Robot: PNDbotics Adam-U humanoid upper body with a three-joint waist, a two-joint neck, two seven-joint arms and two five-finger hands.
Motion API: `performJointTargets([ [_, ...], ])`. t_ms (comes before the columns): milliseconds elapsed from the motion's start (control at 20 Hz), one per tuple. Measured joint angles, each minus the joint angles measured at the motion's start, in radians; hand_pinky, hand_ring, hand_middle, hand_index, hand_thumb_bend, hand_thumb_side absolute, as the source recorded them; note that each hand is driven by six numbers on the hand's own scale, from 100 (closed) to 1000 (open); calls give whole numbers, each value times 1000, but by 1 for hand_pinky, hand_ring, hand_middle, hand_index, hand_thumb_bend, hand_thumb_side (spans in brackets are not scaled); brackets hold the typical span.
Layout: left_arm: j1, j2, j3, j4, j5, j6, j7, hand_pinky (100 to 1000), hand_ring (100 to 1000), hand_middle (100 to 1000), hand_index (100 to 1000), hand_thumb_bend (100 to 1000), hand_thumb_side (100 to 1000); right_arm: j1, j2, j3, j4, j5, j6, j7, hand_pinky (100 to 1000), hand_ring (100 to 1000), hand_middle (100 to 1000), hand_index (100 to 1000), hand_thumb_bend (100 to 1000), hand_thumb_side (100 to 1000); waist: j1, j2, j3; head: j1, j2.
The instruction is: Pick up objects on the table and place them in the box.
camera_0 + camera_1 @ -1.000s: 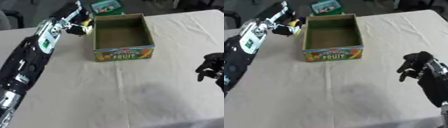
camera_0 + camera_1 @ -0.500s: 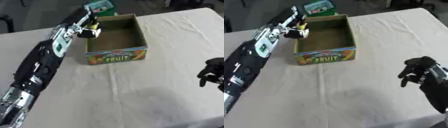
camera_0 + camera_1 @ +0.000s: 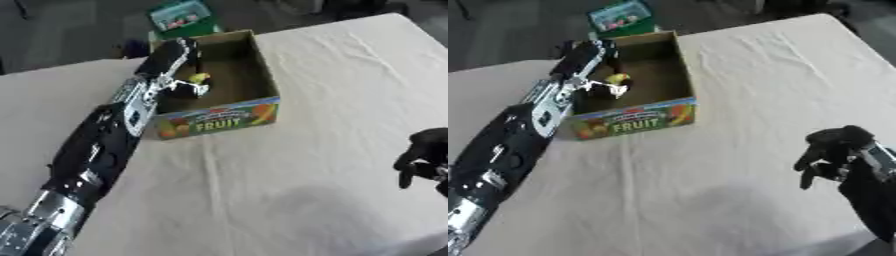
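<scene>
Cardboard box: the open box [image 3: 229,85] printed FRUIT on its front wall stands on the far left part of the cloth-covered table [image 3: 289,165], front face toward the camera.
Left hand: the left hand [image 3: 179,60] reaches over the box's left wall, arm stretched up from the lower left corner; its fingers are curled down round a small yellow object [image 3: 198,80].
Small object: held inside the box, above its brown floor near the left wall; its kind cannot be made out beyond its yellow colour.
Right hand: the right hand [image 3: 833,152] hovers low at the right edge over bare cloth, well apart from the box, fingers curled downward and holding nothing.
Right eye view only: shows the right hand whole, with its wrist and forearm running to the lower right corner.
Left eye view only: cuts the right hand at the frame edge, but shows more of the left arm's silver joint at the bottom left.
Green bin: a green open-topped bin stands beyond the box, at the table's far edge.
</scene>
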Motion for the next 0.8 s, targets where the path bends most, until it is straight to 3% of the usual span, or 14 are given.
performJointTargets([
  [200,16,0,-10,-52,49,-14,35,624,595,594,773,297,296,1,0,0,0,2,2,1,402,553,494,679,100,754,0,-5,32,-8,0],
  [400,42,3,-32,-135,168,-16,53,610,567,561,750,100,261,8,0,-1,1,2,8,-1,403,553,495,679,100,749,-2,-26,79,-18,2],
  [600,101,34,-64,-266,365,-2,33,603,552,543,743,100,299,20,0,-6,7,2,10,-5,405,553,495,680,100,730,-9,-47,137,-38,18],
  [800,222,100,-81,-447,596,38,-10,591,528,517,727,100,444,30,-1,-13,8,0,8,-12,405,553,495,680,100,720,-25,-64,191,-60,27],
])
